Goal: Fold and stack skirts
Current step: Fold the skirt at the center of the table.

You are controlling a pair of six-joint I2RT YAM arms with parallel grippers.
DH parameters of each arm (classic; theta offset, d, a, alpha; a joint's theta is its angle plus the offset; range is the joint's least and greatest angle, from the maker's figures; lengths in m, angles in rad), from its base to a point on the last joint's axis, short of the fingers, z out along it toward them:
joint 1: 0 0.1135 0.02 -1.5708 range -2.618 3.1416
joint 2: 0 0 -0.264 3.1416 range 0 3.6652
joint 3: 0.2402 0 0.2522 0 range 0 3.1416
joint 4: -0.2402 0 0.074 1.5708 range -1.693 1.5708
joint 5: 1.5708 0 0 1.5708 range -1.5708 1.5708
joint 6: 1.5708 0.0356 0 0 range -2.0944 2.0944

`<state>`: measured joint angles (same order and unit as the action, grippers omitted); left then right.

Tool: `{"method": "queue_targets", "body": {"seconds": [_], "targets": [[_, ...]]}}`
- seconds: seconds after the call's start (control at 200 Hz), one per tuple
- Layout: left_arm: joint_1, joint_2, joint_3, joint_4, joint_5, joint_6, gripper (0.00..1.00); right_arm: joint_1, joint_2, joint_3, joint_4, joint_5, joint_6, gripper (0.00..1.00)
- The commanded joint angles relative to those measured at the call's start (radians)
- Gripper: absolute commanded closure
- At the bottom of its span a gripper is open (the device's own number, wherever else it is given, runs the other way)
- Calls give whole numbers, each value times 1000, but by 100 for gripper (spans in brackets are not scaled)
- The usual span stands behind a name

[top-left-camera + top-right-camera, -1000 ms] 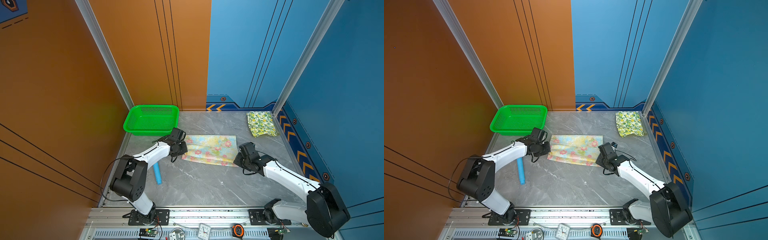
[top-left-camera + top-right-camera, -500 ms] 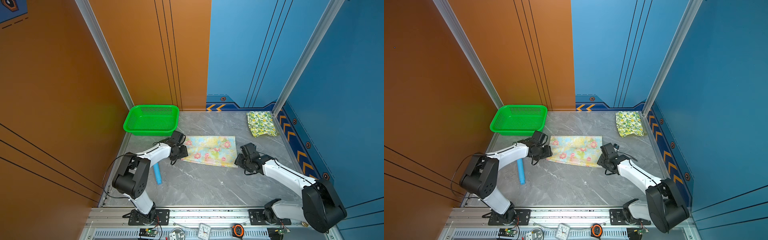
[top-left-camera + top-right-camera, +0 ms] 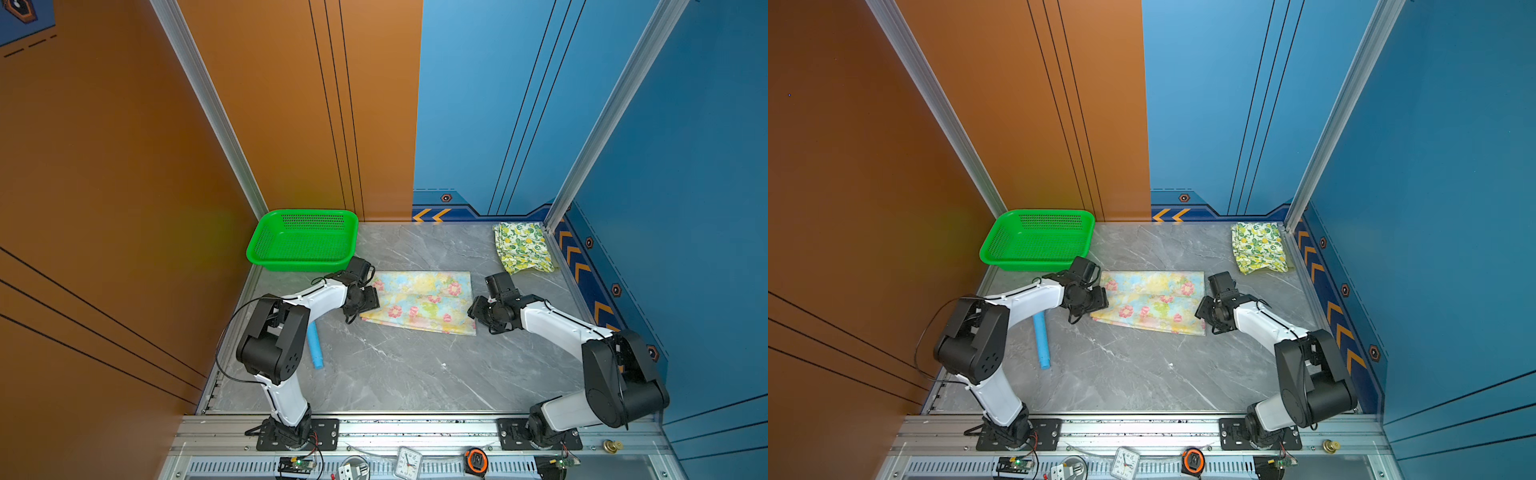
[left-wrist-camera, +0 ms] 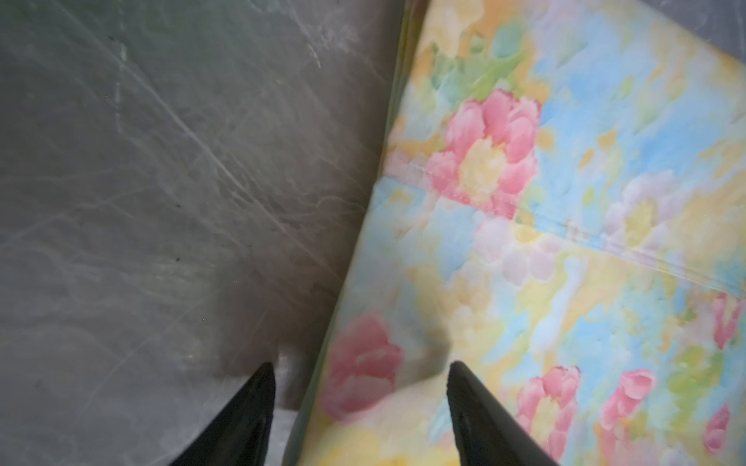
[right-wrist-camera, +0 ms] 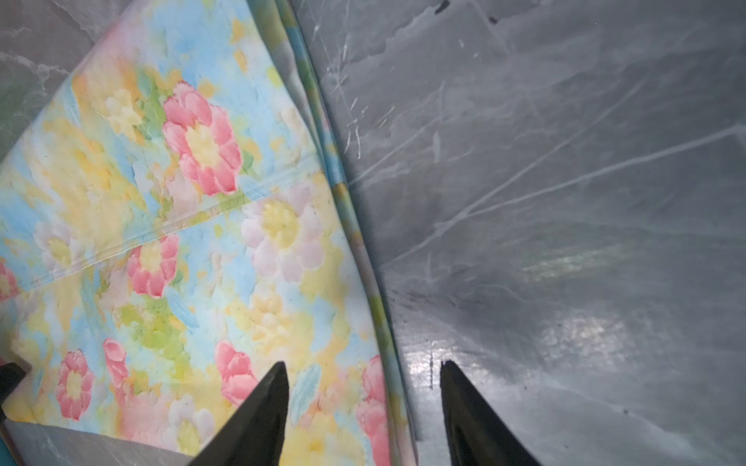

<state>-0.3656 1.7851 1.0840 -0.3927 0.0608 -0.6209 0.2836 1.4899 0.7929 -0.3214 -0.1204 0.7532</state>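
The pastel skirt [image 3: 419, 301] [image 3: 1152, 301] lies flat near the middle of the grey marbled table [image 3: 395, 374], folded into a wide rectangle with its long sides running left to right. Its cloth is washed in pale blue, yellow and green, with pink flowers scattered over it, and a stitched seam crosses it lengthwise. Layered edges show along both short ends. The left tool [image 4: 359, 369] hangs at the skirt's left end with its fingers apart: one is over bare table, the other over the cloth, and the skirt's edge [image 4: 524, 242] runs between them. The right tool [image 5: 362, 365] sits at the right end, also spread, straddling that edge [image 5: 181, 242] the same way. Neither is clamped on the fabric. The lemon skirt [image 3: 521, 247] [image 3: 1258, 247], white with yellow lemons and green leaves, rests folded in the far right corner, well apart from the pastel one. The green basket [image 3: 303, 264] stands at the far left, its perforated floor and walls in plain sight. A light-blue toy [image 3: 314, 347] lies on the table beside the left arm.
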Motion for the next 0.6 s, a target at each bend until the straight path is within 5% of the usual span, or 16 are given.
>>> {"method": "queue_targets", "body": {"seconds": [0.0,0.37,0.561,0.596], "targets": [[15,43,42,-18,10,32,32,-9,29,21,26,-34,-34,39],[9,105,54,-8,46,60,51,-45,96,23,79,-69,-44,40],[5,143,63,-7,45,70,99,-64,141,35,112,-106,-51,40],[4,142,65,-8,40,70,100,-68,146,35,115,-109,-55,40]]}}
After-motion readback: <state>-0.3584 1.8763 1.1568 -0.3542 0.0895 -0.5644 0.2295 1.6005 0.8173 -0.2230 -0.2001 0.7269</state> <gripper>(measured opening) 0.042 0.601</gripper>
